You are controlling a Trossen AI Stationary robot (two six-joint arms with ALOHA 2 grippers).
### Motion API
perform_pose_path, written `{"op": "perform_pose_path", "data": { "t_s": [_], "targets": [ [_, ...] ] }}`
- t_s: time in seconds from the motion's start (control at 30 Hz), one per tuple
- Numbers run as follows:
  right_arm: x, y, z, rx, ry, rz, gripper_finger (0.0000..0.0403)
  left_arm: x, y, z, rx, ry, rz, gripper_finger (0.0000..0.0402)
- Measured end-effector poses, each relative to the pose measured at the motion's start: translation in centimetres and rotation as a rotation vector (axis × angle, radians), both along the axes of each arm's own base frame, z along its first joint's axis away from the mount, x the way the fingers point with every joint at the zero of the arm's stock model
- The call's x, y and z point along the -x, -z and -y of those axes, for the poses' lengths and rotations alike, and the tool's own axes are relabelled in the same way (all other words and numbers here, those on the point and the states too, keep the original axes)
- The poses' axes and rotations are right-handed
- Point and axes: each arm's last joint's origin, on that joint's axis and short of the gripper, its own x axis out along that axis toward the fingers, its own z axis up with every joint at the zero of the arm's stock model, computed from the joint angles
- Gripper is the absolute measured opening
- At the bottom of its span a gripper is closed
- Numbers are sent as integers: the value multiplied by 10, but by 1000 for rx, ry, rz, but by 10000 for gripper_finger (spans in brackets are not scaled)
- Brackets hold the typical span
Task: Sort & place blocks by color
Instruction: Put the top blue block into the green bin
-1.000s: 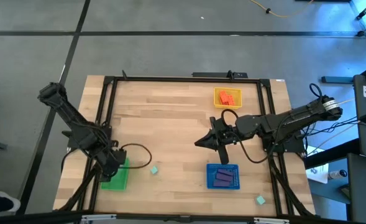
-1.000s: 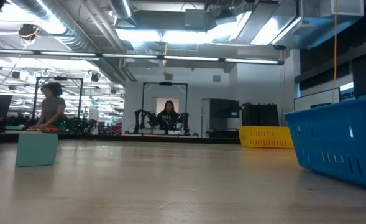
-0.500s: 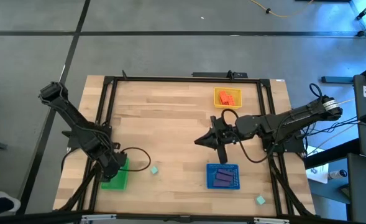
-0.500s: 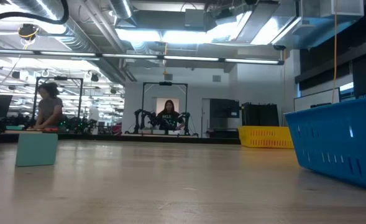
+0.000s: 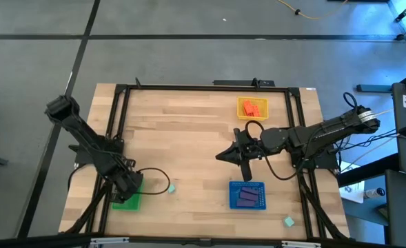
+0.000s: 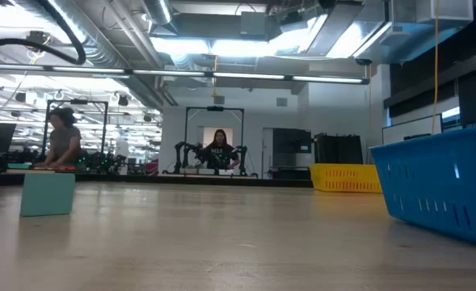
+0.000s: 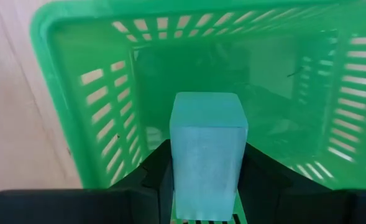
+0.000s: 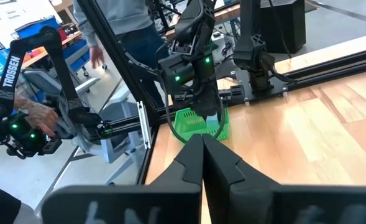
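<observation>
On the pale wooden worktop (image 5: 189, 138) stand three slotted plastic trays: a green one (image 5: 128, 200) at the near left, a blue one (image 5: 247, 195) at the near right holding purple blocks (image 5: 247, 198), and a yellow one (image 5: 252, 107) at the far right holding orange-red blocks (image 5: 252, 108). The left gripper (image 7: 209, 186) hangs over the green tray, its fingers (image 7: 155, 177) grasping one pale mint-green block (image 7: 207, 152) above the tray's floor. Two more mint-green blocks lie loose, one (image 5: 171, 187) just right of the green tray and one (image 5: 288, 221) at the near right edge, while the right gripper (image 5: 221, 158) waits mid-worktop with fingers clenched on nothing.
</observation>
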Motion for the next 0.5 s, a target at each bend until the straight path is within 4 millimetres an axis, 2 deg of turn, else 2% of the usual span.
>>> {"op": "perform_pose_path", "data": {
  "t_s": [0.2, 0.5],
  "targets": [
    [0, 0, 0, -1, 0, 0, 0, -1, 3, 1, -12, -1, -13, 127],
    [0, 0, 0, -1, -1, 0, 0, 0, 3, 0, -18, -1, -18, 220]
  ]
}}
